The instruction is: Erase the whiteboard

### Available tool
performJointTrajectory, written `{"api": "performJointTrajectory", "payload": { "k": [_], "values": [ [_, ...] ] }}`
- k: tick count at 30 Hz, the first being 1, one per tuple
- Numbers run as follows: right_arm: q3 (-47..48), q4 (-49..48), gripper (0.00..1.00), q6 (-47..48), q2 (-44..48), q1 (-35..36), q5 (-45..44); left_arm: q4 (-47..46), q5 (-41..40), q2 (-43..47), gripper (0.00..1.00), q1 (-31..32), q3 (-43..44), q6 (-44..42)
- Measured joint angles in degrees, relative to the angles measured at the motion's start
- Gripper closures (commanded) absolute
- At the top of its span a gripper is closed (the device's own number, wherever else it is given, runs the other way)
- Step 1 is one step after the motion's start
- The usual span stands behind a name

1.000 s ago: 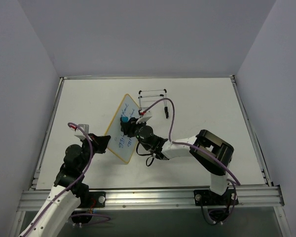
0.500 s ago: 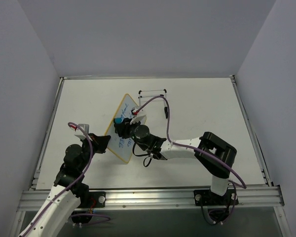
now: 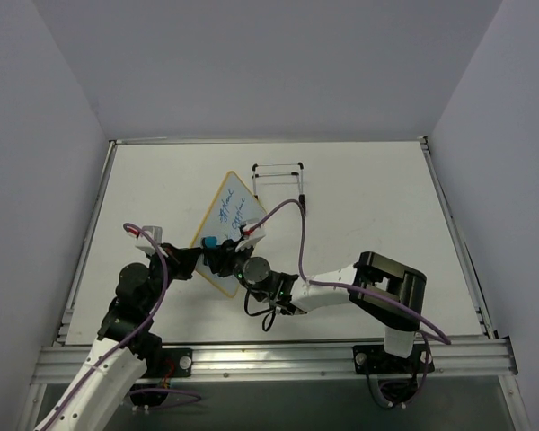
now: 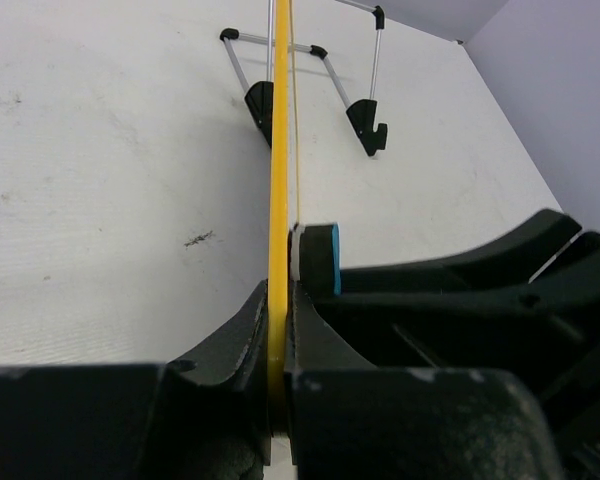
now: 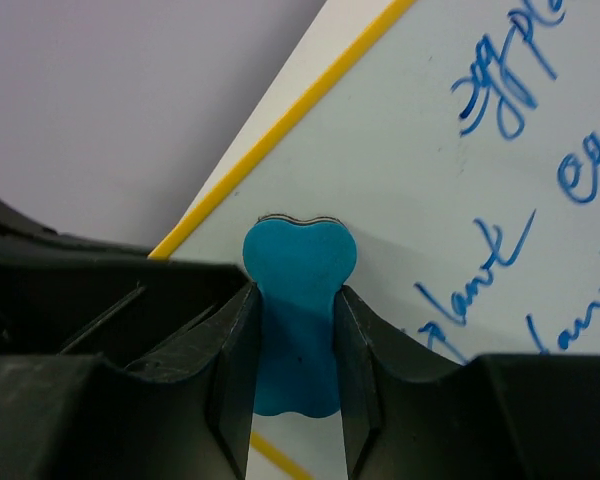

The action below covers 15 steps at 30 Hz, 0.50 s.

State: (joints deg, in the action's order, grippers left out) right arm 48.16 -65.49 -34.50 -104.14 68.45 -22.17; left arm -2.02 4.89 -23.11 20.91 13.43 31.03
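The whiteboard (image 3: 231,215), white with a yellow frame and blue handwriting, lies tilted near the table's middle. My left gripper (image 3: 190,261) is shut on its near-left edge; in the left wrist view the yellow edge (image 4: 278,180) runs straight out from between the jaws. My right gripper (image 3: 216,254) is shut on the blue eraser (image 3: 210,241) and presses it on the board's near-left part. In the right wrist view the eraser (image 5: 296,320) sits pinched between the fingers, against the board (image 5: 460,200), close to the yellow frame; blue writing lies to its right.
A wire stand (image 3: 278,178) with black feet lies behind the whiteboard; it also shows in the left wrist view (image 4: 310,70). The right arm's purple cable (image 3: 301,224) loops over the table. Grey walls close in on both sides.
My right gripper has slid the eraser down the board toward its near-left corner and my left gripper. The writing on the board's upper part now shows uncovered. The left arm has held still.
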Motion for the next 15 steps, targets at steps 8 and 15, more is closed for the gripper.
{"api": "performJointTrajectory", "payload": {
  "k": [8,15],
  "values": [
    [-0.85,-0.33,0.94,-1.55,0.11,2.67,-4.79,-0.04,0.59,0.04,0.98,0.02,0.02,-0.07],
    [-5.90,-4.72,0.95,-1.66,0.22,-4.76,2.19,2.34,2.05,1.86,0.98,0.22,0.00,1.79]
  ]
}}
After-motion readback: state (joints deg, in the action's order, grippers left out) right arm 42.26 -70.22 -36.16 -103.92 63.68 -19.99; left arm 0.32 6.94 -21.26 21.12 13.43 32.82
